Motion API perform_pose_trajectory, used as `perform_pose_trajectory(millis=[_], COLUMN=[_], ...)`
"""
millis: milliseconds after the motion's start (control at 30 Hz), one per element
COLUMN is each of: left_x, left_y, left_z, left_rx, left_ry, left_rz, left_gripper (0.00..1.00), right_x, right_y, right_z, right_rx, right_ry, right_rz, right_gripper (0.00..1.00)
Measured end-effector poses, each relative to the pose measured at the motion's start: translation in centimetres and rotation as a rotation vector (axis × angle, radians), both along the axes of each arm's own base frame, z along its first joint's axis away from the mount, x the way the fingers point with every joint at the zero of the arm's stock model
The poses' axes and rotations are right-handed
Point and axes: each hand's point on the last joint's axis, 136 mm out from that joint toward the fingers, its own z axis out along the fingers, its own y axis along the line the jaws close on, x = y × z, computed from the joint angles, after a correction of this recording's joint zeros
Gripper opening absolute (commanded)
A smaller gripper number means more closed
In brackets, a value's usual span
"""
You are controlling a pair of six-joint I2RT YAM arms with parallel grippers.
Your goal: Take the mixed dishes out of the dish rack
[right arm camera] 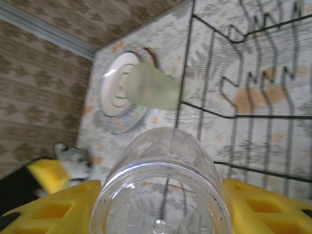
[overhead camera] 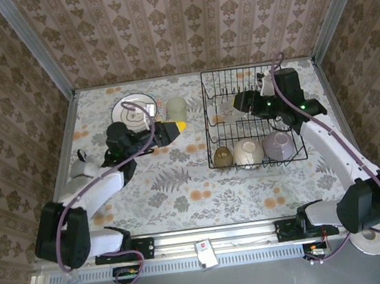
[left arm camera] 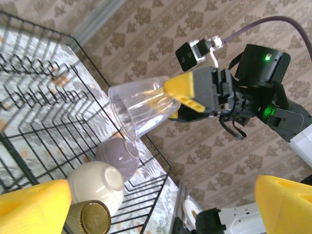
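1. Right end effector (overhead camera: pixel 233 107): my yellow fingers (right arm camera: pixel 263 207) are closed partway on a clear glass (left arm camera: pixel 136 111), one on each side near its base. I hold it inside the outline of the dish rack, and in the left wrist view it is tilted on its side above the wires.
2. Left end effector (left arm camera: pixel 161 214): my fingers are spread wide and carry nothing. It hangs over the tabletop between the plates and the rack, facing the held glass.
3. Dish rack (overhead camera: pixel 248 79): black wire, rectangular, with rows of upright tines, on the right half of the tabletop (overhead camera: pixel 182 191).
4. Lavender bowl (overhead camera: pixel 278 144): in the rack's near row, at the right end.
5. Cream bowl (overhead camera: pixel 248 153): in the same row, just left of the lavender bowl and touching it in the left wrist view.
6. Brown cup (overhead camera: pixel 222 156): at the left end of that row, beside the cream bowl.
7. Plates (overhead camera: pixel 132 109): white, lying flat on the tabletop far left of the rack, with a colourful rim showing beneath the top one.
8. Pale green glass (overhead camera: pixel 175 107): upright on the tabletop, between the plates and the rack.
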Motion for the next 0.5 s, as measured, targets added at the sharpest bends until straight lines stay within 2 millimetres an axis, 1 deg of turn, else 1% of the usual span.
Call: perform_pose_trajectory(millis=[100, 200, 267, 367, 500], left_x=[0.1, 0.1, 0.2, 0.0, -1.2], left_y=[-2.1, -3.9, -5.1, -6.3, -7.3], left_z=[-0.6, -0.3, 0.1, 0.5, 1.4], left_rx=[-0.023, -0.066, -0.098, -0.123, -0.147], left_ry=[0.034, 0.048, 0.054, 0.059, 0.05], left_rz=[-0.054, -0.104, -0.137, -0.173, -0.215], left_gripper=[0.93, 0.89, 0.87, 0.87, 0.87], right_x=[-0.9, -1.6, -2.0, -2.3, -2.4], right_y=[0.8, 1.6, 2.0, 2.4, 2.7], right_z=[0.6, 0.8, 0.7, 0.6, 0.8], right_rx=[0.087, 0.151, 0.184, 0.214, 0.236], right_ry=[0.003, 0.014, 0.024, 0.036, 0.029], right_rz=[0.036, 0.074, 0.095, 0.115, 0.134], right_gripper=[0.39, 0.39, 0.39, 0.39, 0.39])
